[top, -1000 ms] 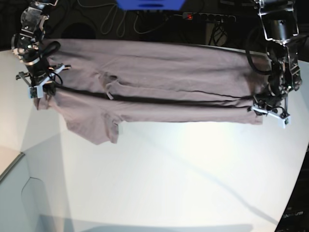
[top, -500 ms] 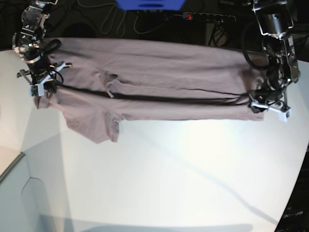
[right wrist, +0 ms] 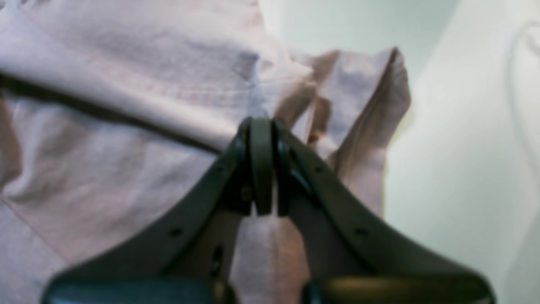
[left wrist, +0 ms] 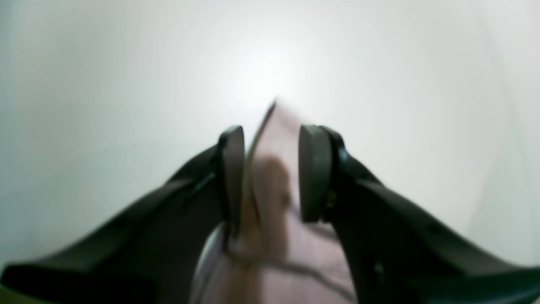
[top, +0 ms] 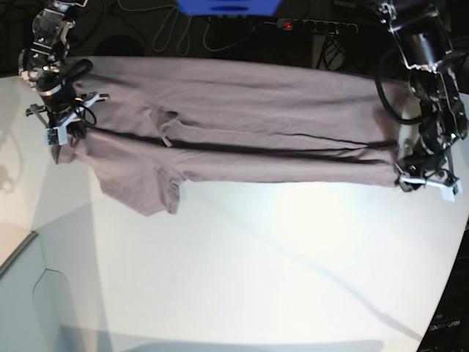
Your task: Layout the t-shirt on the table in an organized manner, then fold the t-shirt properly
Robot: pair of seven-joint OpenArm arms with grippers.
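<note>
Across the table [top: 242, 279] toward 12 o'clock we find the t-shirt [top: 242, 125] stretched; right gripper [right wrist: 261, 169] clamps its 9 o'clock edge, left gripper [left wrist: 270, 177] stands parted around the 3 o'clock edge.

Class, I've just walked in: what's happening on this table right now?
A two-armed robot is handling a mauve t-shirt stretched in a long folded band across the white table. The right gripper is shut on one end of the fabric. The left gripper is at the other end, its fingers apart with cloth loose between them.
</note>
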